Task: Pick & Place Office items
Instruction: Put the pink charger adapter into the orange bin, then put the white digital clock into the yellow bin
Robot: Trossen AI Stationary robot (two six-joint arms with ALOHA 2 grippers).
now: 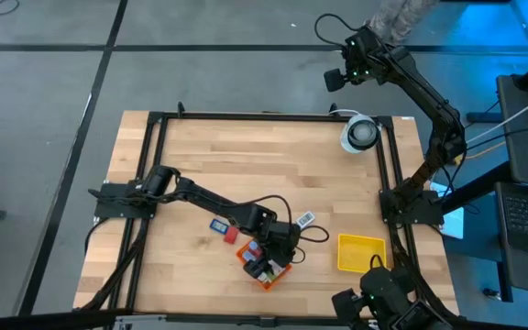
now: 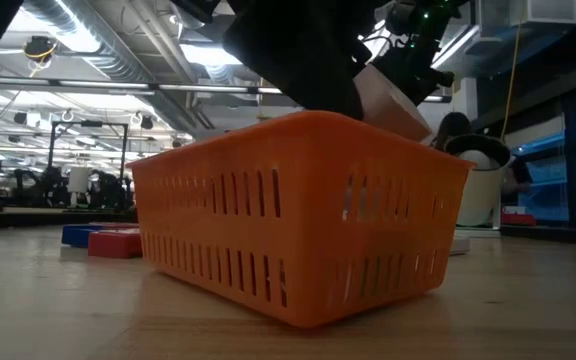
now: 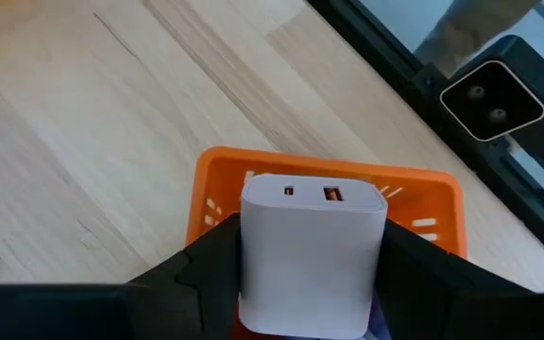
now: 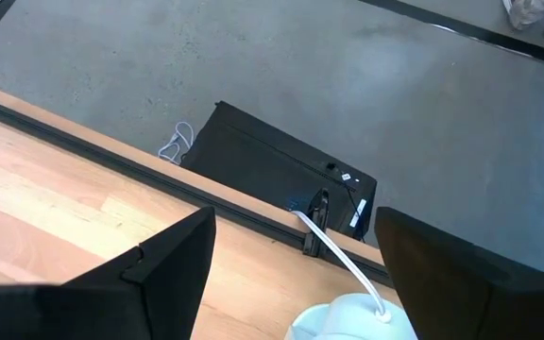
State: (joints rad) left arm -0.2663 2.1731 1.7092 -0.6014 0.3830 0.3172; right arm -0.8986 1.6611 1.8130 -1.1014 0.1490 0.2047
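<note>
My left gripper (image 3: 314,260) is shut on a white charger block (image 3: 313,247) with two ports in its face, above the orange slotted basket (image 1: 266,269) near the table's near edge. The low view shows the block (image 2: 393,100) tilted just over the basket's rim (image 2: 298,125). Several small pieces lie inside the basket. A blue piece (image 1: 218,225) and a red piece (image 1: 231,235) rest flat on the table to its left, and a small white item (image 1: 305,219) lies to its right. My right gripper (image 4: 296,274) is open, held high beyond the table's far right corner. My left gripper pinches the white charger block by its two opposite side faces (image 3: 251,264), one finger (image 3: 211,260) on each side. The fingers slant down from the table's left. The block is lifted clear, tilted, its port face pointing toward the wrist, over the basket.
A yellow square tray (image 1: 360,252) sits right of the basket near the table's right edge. A white round container (image 1: 359,133) stands at the far right corner. A black frame (image 1: 273,116) rims the table. Bare wood lies across the table's far half.
</note>
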